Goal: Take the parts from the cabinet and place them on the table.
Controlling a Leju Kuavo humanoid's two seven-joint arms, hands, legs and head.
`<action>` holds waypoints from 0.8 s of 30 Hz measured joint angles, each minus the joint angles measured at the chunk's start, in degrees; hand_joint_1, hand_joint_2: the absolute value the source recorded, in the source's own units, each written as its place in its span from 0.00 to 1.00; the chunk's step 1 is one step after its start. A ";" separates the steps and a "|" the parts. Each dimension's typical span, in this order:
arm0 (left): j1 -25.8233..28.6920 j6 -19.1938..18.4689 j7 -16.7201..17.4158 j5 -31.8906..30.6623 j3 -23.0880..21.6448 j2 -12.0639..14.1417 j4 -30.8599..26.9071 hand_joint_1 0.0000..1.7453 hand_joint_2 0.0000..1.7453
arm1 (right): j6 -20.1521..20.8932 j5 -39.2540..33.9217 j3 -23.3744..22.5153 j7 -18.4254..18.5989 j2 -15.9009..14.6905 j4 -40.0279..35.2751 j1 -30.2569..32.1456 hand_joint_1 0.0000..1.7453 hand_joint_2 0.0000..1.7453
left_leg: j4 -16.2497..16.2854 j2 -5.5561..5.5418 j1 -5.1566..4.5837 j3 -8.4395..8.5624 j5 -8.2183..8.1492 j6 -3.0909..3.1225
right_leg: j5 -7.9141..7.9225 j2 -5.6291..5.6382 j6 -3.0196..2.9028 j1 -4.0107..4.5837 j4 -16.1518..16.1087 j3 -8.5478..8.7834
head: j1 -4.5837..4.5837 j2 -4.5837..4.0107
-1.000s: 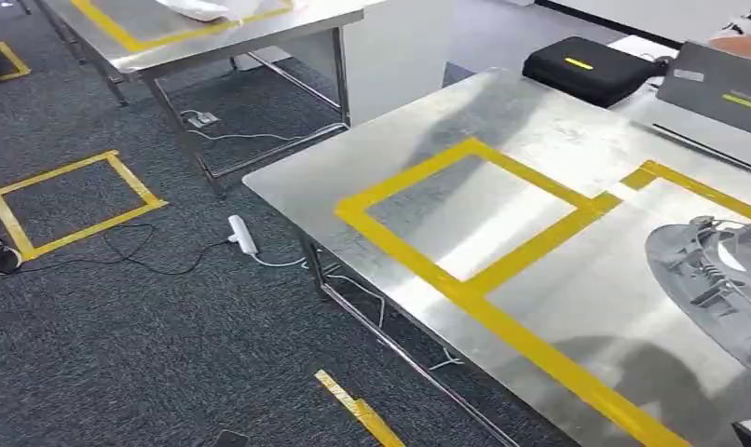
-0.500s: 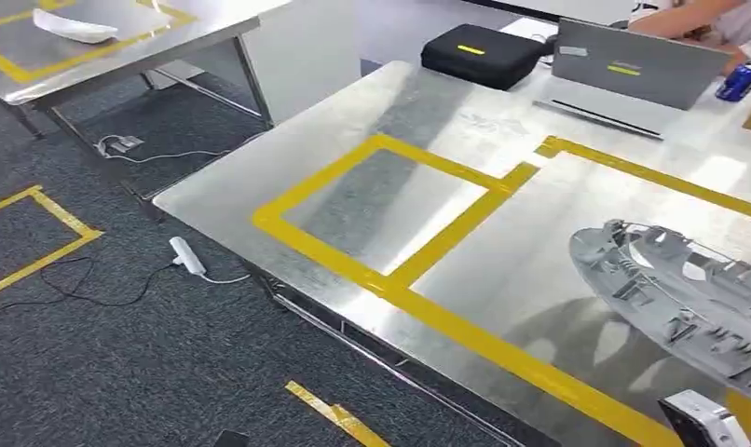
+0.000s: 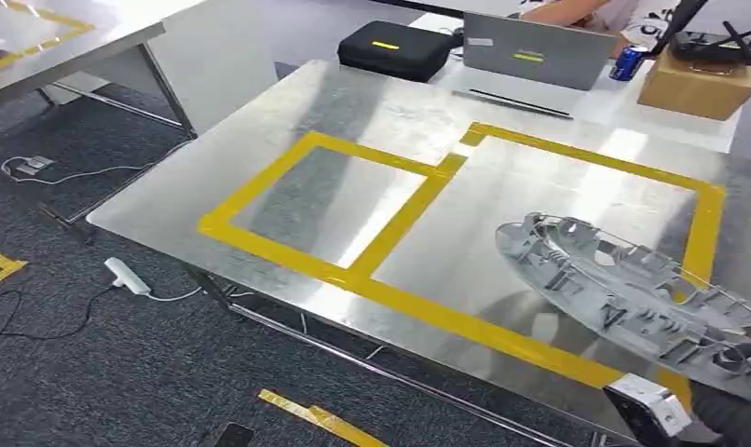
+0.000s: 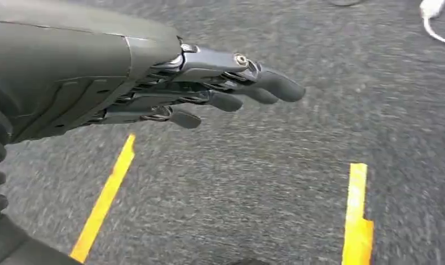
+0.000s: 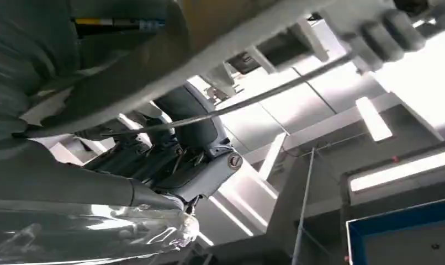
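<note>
Grey ribbed part (image 3: 633, 300), partly cut off, slants over the tabletop (image 3: 353, 102)'s yellow tape (image 3: 418, 209); right robot hand (image 5: 176, 149) grips it, left robot hand (image 4: 209, 91) empty, fingers extended.

Left robot hand (image 4: 209, 91): smooth grey cover over its back, ribbed dark bellows at the wrist, slim dark metal fingers with rounded dark tips, one silver screw at a knuckle. Right robot hand (image 5: 176, 149): thick grey thumb, dark linkage fingers, one round silver screw head.
</note>
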 joint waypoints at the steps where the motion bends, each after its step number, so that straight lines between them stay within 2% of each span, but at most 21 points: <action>1: -0.19 -0.04 0.11 -0.22 -0.02 0.02 0.00 0.00 1.00 | -0.02 0.89 1.24 0.98 -0.70 0.24 -0.40 1.00 1.00 | 0.14 0.48 -0.20 0.17 -0.21 -0.38 | 0.18 -2.47 -0.11 0.12 -4.64 2.42 | 0.02 0.00; 2: -0.31 -0.04 0.11 -0.35 -0.04 0.02 0.00 0.00 1.00 | 0.00 1.98 2.77 2.42 -1.63 0.63 -1.22 1.00 1.00 | 0.40 0.90 -0.56 -0.10 -0.48 -0.84 | 0.00 -2.40 -1.00 0.57 -5.30 3.23 | 0.07 0.00; 3: -0.42 -0.04 0.26 -0.50 -0.07 0.09 0.00 0.00 1.00 | 0.00 3.02 4.45 4.01 -2.63 0.92 -1.85 1.00 1.00 | 0.33 1.38 -0.61 -0.07 -0.39 -1.04 | 0.07 -1.64 -1.62 0.57 -5.18 2.95 | -0.20 0.00; 6: -1.08 -0.13 0.44 -0.92 -0.28 0.11 -0.02 0.00 1.00 | -0.02 4.75 9.41 6.83 -5.60 2.17 -3.07 1.00 1.00 | 0.39 2.88 -0.46 0.21 -0.42 -1.86 | 0.51 0.02 -2.74 0.63 -5.42 2.45 | -0.07 0.00; 7: -1.24 -0.17 0.46 -0.94 -0.41 0.13 -0.02 0.00 1.00 | -0.02 5.01 10.63 7.15 -6.08 2.43 -3.21 1.00 1.00 | 1.26 0.41 -0.18 -0.15 -1.63 -2.27 | 0.73 0.41 -3.13 0.39 -5.51 2.53 | -0.26 0.00; 8: -1.23 -0.17 0.46 -0.96 -0.48 0.13 -0.02 0.00 1.00 | -0.02 4.99 11.42 7.46 -6.47 2.65 -3.65 1.00 1.00 | 3.97 -1.86 -0.06 -1.22 -3.70 -2.36 | 0.77 0.77 -3.33 0.33 -5.51 2.48 | -0.53 0.00; 9: -1.13 -0.22 0.46 -0.98 -0.52 0.13 -0.02 0.00 1.00 | -0.02 4.84 12.41 7.87 -7.02 2.95 -4.15 1.00 1.00 | 8.24 -3.01 0.02 -3.04 -6.07 -2.42 | 0.82 1.38 -3.53 0.34 -5.51 2.42 | -0.57 0.00; 10: -0.95 -0.26 0.55 -1.07 -0.57 0.15 -0.02 0.00 1.00 | -0.02 4.64 13.40 8.22 -7.65 3.30 -4.67 1.00 1.00 | 13.47 -3.60 0.02 -5.42 -8.33 -2.47 | 0.86 2.07 -3.71 0.39 -5.50 2.36 | -0.59 0.00; 11: -0.71 -0.39 0.83 -1.34 -0.59 0.22 -0.02 0.00 1.00 | 0.00 4.55 14.61 8.46 -8.49 3.74 -5.25 1.00 1.00 | 17.10 -3.80 0.00 -7.23 -9.32 -2.47 | 0.90 2.68 -3.81 0.45 -5.49 2.32 | -0.59 0.00; 12: -0.61 -0.39 1.05 -1.55 -0.63 0.28 0.00 0.00 1.00 | 0.04 4.40 16.03 8.82 -9.21 4.26 -5.88 1.00 1.00 | 18.09 -3.85 0.00 -7.91 -8.88 -2.40 | 0.92 3.14 -3.92 0.50 -5.48 2.30 | -0.59 0.00; 13: -0.64 -0.39 1.05 -1.79 -0.70 0.39 0.00 0.00 1.00 | 0.07 3.74 17.70 9.08 -9.89 4.79 -6.65 1.00 1.00 | 16.68 -3.87 0.00 -7.55 -6.96 -2.27 | 0.93 3.75 -3.93 0.53 -5.43 2.33 | -0.61 0.00; 14: -0.79 -0.42 1.05 -2.01 -0.81 0.46 0.00 0.00 1.00 | 0.09 2.57 19.58 9.34 -10.53 5.46 -7.59 1.00 1.00 | 13.46 -3.89 0.00 -6.34 -4.34 -2.09 | 0.93 4.21 -3.92 0.54 -5.36 2.34 | -0.57 0.00; 15: -0.99 -0.52 1.05 -2.16 -0.96 0.53 0.00 0.00 1.00 | 0.15 1.77 21.17 9.38 -11.02 6.10 -8.73 1.00 1.00 | 8.61 -4.01 -0.01 -4.30 -1.37 -1.78 | 0.93 4.58 -3.91 0.57 -5.32 2.41 | -0.61 0.00; 16: -1.15 -0.63 1.03 -2.19 -1.09 0.57 0.00 0.00 1.00 | 0.24 1.02 22.86 9.40 -11.39 6.71 -9.81 1.00 1.00 | 4.12 -4.47 -0.02 -2.42 0.75 -1.40 | 0.94 4.82 -3.86 0.57 -5.30 2.45 | -0.59 0.00; 17: -1.28 -0.68 1.05 -2.21 -1.14 0.63 0.00 0.00 1.00 | 0.33 0.29 24.34 9.38 -11.54 7.17 -10.92 1.00 1.00 | 2.24 -5.08 -0.17 -1.69 0.58 -1.15 | 0.96 5.02 -3.56 0.93 -5.09 2.28 | -0.55 0.00; 18: -1.54 -0.72 1.05 -2.30 -1.20 0.63 0.00 0.00 1.00 | 0.37 -0.28 25.81 9.38 -11.72 7.65 -11.97 1.00 1.00 | 1.28 -4.98 -0.08 -1.62 0.31 -1.18 | 1.04 5.24 -3.20 0.91 -4.87 1.77 | -0.50 0.00; 20: -1.53 -0.74 1.05 -2.38 -1.53 0.63 0.00 0.00 1.00 | 0.37 -0.34 28.07 9.32 -12.05 8.37 -13.25 1.00 1.00 | 1.46 -5.00 -0.30 -1.95 0.51 -0.86 | 1.42 5.15 -2.54 0.66 -5.32 1.64 | -0.59 0.00; 21: -1.47 -0.74 1.05 -2.49 -1.62 0.59 0.00 0.00 1.00 | 0.31 0.28 28.88 9.27 -12.28 8.66 -13.87 1.00 1.00 | 0.88 -4.92 0.02 -1.89 0.91 -0.42 | 1.41 5.17 -2.18 0.85 -5.29 1.62 | -0.50 0.00; 22: -1.57 -0.76 1.05 -2.71 -1.73 0.63 0.00 0.00 1.00 | 0.24 1.08 29.56 9.21 -12.64 8.98 -14.34 1.00 1.00 | 0.58 -4.66 0.24 -1.79 1.19 -0.15 | 0.63 4.06 -1.99 0.74 -4.53 0.93 | -0.55 0.00; 23: -1.68 -0.85 1.05 -2.82 -1.97 0.63 0.00 0.00 1.00 | 0.20 1.73 30.38 9.10 -12.94 9.31 -15.03 1.00 1.00 | 0.58 -4.61 0.24 -1.87 1.22 0.08 | -1.02 2.90 -1.75 0.79 -2.39 -0.08 | -0.07 0.00; 24: -1.68 -0.96 1.05 -2.91 -2.12 0.59 0.00 0.00 1.00 | 0.15 2.10 31.26 8.86 -13.18 9.73 -15.68 1.00 1.00 | 0.60 -4.49 0.22 -1.93 1.23 0.14 | -3.34 2.35 -1.53 0.70 1.86 -1.90 | 0.07 0.00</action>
